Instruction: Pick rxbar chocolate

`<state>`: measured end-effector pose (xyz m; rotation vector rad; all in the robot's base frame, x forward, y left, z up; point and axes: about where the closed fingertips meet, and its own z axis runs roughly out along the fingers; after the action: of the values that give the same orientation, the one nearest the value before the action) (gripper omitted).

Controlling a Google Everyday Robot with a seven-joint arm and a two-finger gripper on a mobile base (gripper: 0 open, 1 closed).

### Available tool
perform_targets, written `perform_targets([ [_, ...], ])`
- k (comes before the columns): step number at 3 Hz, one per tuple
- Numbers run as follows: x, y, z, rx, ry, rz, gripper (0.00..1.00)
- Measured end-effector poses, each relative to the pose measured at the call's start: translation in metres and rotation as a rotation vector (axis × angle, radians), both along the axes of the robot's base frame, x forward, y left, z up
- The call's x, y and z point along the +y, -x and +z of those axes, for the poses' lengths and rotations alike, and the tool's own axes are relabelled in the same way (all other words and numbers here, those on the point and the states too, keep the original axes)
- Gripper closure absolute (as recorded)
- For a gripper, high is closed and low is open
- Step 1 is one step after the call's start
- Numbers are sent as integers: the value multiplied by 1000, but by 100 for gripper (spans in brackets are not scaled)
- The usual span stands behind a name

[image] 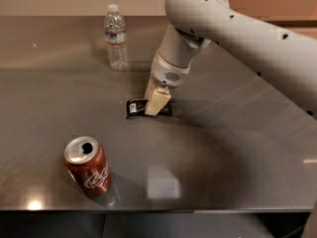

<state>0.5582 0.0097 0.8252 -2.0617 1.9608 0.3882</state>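
Observation:
The rxbar chocolate (133, 107) is a small flat black wrapper lying on the dark tabletop (223, 148) near the middle. Its left end with a white patch and its right end show. Its middle is hidden behind my gripper (156, 103). The gripper points down from the white arm (233, 29) and sits right at the bar, at table level. The bar lies flat on the table.
A red soda can (88, 166) stands at the front left, opened top tilted toward the camera. A clear water bottle (115, 37) stands upright at the back left, behind the bar. The table's front edge (148, 211) runs along the bottom.

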Motion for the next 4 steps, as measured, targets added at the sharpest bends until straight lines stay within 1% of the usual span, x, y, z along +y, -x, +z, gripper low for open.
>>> perform_targets([
  [3,0,0,0,0,-1,0,100],
  [4,-12,-2,34,12,-45,3,100],
])
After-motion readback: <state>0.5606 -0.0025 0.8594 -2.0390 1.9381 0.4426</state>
